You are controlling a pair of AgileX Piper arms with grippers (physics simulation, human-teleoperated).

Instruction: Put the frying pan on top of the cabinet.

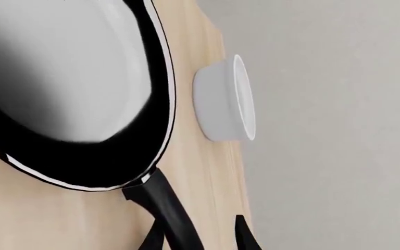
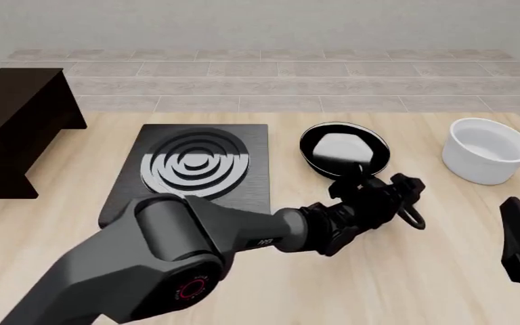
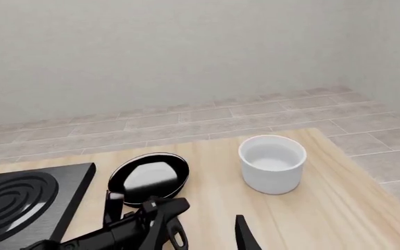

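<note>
Around the frying pan [image 2: 344, 150] handle, left gripper [image 2: 368, 181] still open.

A flat black stove plate [image 2: 192, 172] with silver rings lies on the pale wooden worktop [image 2: 441, 271]. A white bowl [image 2: 487, 150] stands upright near the worktop's right edge, well apart from the plate.

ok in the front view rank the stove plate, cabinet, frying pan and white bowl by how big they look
1. stove plate and cabinet: look similar; the cabinet is cut off by the frame edge, so I can't rank them.
2. frying pan and white bowl: close in apparent size, too close to rank.
</note>
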